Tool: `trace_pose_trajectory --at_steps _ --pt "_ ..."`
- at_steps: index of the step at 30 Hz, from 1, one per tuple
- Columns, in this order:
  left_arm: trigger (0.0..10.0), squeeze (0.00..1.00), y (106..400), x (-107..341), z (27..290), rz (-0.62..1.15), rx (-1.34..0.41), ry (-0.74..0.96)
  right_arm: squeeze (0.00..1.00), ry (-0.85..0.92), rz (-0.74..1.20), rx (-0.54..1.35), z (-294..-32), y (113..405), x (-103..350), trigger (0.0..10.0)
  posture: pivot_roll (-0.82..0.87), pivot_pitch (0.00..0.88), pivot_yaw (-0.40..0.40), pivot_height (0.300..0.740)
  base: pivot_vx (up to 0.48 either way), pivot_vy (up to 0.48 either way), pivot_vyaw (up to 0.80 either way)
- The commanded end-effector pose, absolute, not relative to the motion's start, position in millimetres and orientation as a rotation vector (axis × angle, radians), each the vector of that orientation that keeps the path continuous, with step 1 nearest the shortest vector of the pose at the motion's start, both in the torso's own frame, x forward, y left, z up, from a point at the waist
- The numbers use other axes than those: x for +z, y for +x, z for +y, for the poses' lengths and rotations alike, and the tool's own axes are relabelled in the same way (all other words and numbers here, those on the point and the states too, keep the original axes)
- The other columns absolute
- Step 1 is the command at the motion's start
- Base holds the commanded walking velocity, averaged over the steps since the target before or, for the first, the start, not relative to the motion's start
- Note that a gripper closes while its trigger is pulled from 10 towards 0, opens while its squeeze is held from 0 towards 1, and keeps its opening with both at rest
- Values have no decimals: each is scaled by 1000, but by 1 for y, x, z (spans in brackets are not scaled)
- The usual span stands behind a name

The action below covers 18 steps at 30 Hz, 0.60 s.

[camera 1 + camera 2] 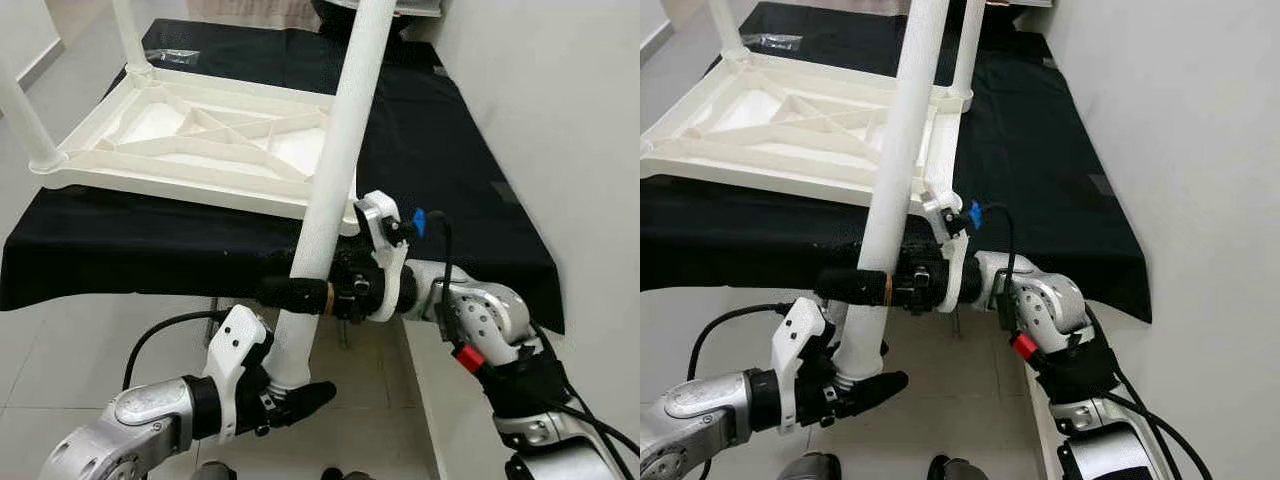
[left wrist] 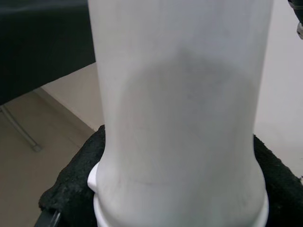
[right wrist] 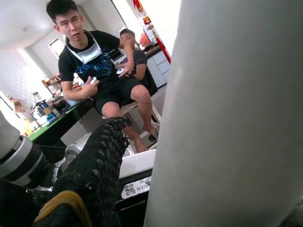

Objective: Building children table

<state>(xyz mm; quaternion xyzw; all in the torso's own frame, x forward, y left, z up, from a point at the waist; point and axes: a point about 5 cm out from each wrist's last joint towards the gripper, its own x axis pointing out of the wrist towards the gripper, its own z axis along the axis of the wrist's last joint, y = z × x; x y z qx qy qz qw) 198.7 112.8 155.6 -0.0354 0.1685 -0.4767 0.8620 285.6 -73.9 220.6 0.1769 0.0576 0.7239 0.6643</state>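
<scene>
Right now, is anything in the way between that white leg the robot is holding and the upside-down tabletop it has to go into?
Nothing visible blocks it. The white leg is gripped low by the left hand and higher by the right hand, leaning over the near right corner of the upturned tabletop. The corner itself shows just to the right of the leg, partly behind the right hand.

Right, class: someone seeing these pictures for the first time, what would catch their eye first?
The long white table leg, slanting up in front of the robot, held by both grippers: the left gripper at its bottom end, the right gripper higher up. Behind it, the white tabletop lies upside down on a black-covered table, with other legs already standing in its corners.
</scene>
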Motion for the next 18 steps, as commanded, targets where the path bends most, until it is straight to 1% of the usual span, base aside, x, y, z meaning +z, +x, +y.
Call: trace_pose_trajectory --at_steps 1,18 --pt "10000 0 193 154 110 377 -1022 -83 0 404 132 1682 -71 282 223 10000 131 164 -92 740 0 0 0" --pt "10000 0 187 153 106 404 -1041 -93 0 431 112 1682 -65 290 233 10000 126 180 -88 740 0 0 0"
